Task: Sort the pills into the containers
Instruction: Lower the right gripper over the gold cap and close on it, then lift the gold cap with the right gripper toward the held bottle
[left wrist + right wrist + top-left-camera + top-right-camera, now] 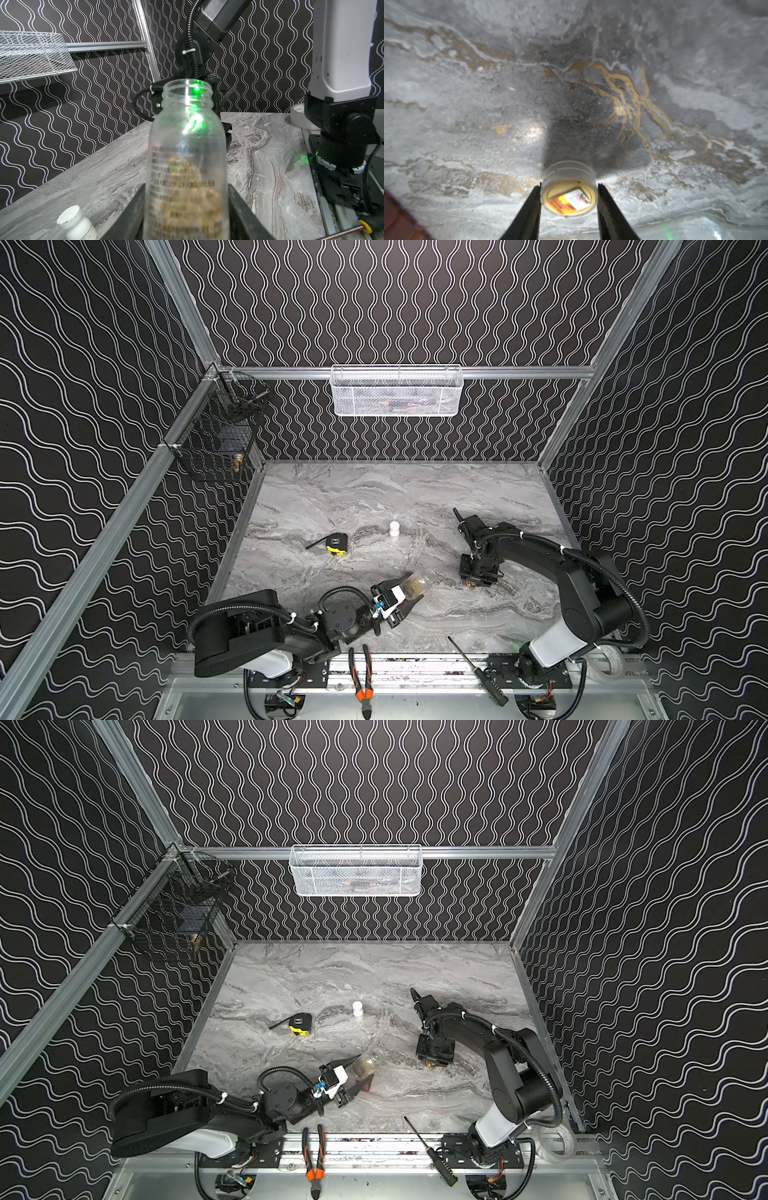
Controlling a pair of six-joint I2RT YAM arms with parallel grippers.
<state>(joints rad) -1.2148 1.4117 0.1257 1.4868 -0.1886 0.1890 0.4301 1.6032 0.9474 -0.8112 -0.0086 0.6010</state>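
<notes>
My left gripper [187,186] is shut on a clear plastic bottle [420,581] that lies tilted just above the table, its open mouth [189,87] pointing to the right arm. Yellowish pills [193,187] fill its lower part. My right gripper [569,185] points straight down at the table, and its fingers press both sides of a small round clear-sided object with a colourful label on its yellowish top. A dark reddish-brown piece [367,1085], apparently the containers, shows under the left gripper and at the edge of the right wrist view [396,220]; most of it is hidden.
A small white capped bottle [394,529] and a black-and-yellow tape measure [336,544] stand mid-table. Pliers [360,676], a screwdriver [478,672] and a tape roll [611,659] lie at the front rail. A white mesh basket [397,389] and a black wire basket [216,435] hang on the walls.
</notes>
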